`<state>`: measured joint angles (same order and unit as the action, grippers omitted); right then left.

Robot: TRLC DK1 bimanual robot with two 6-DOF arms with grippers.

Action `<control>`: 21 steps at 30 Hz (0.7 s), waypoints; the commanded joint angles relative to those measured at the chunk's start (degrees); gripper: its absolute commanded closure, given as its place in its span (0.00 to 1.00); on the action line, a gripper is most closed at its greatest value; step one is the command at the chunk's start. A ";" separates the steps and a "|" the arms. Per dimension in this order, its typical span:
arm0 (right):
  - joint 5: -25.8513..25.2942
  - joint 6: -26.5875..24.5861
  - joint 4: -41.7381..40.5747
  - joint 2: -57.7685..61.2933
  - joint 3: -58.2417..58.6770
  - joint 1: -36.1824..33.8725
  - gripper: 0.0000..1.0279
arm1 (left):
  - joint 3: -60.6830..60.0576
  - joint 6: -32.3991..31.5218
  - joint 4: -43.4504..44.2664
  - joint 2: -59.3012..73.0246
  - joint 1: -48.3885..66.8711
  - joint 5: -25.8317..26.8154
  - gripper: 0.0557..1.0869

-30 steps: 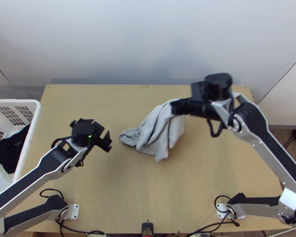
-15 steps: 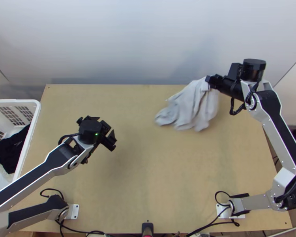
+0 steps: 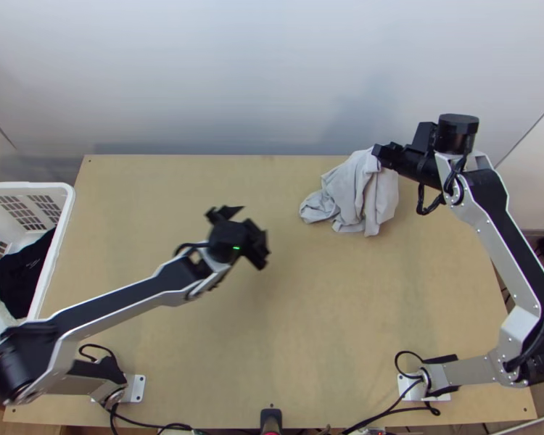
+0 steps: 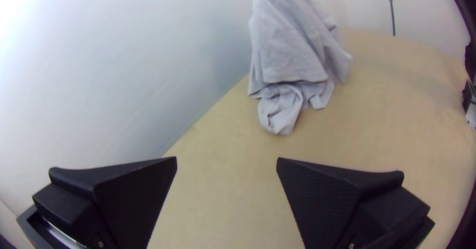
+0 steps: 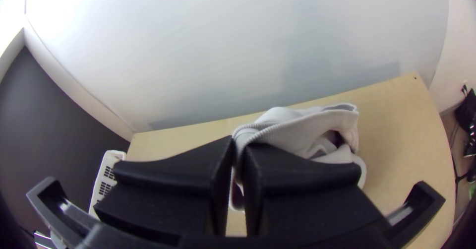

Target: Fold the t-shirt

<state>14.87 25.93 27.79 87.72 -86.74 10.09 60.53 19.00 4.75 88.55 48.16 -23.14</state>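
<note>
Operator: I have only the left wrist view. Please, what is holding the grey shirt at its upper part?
Observer: The right gripper; its fingers are shut on a ribbed edge of the shirt.
Operator: Thank you. And my left gripper, where is it over the table?
Observer: Your left gripper is near the middle of the table, with bare wood between it and the shirt.
Operator: Is there some basket at the side?
Observer: Yes, a white basket at the table's left side, with black cloth inside.

t-shirt point(image 5: 317, 134) bunched | ribbed band pinched between fingers point(image 5: 302, 172) | white basket point(image 5: 115, 154) beside table point(image 5: 396, 130)
</note>
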 commanded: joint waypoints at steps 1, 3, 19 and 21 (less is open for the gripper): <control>-0.02 0.87 -0.19 -1.06 0.78 0.72 0.94 | 8.81 -3.10 9.22 13.40 6.42 -0.95 0.05; -0.02 1.22 -0.19 -1.33 1.22 0.72 0.94 | 11.36 -2.92 13.18 17.71 8.00 -1.91 0.05; 0.16 2.72 0.77 -5.37 0.87 -0.24 0.94 | 48.72 -3.27 21.96 51.37 13.27 -9.47 0.05; 0.51 2.63 1.21 -5.81 0.69 -0.59 0.94 | 52.93 -2.83 21.96 54.88 13.27 -11.49 0.05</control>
<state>15.00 28.51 27.94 83.44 -85.82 10.44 99.04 15.81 25.06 131.07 60.36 -30.55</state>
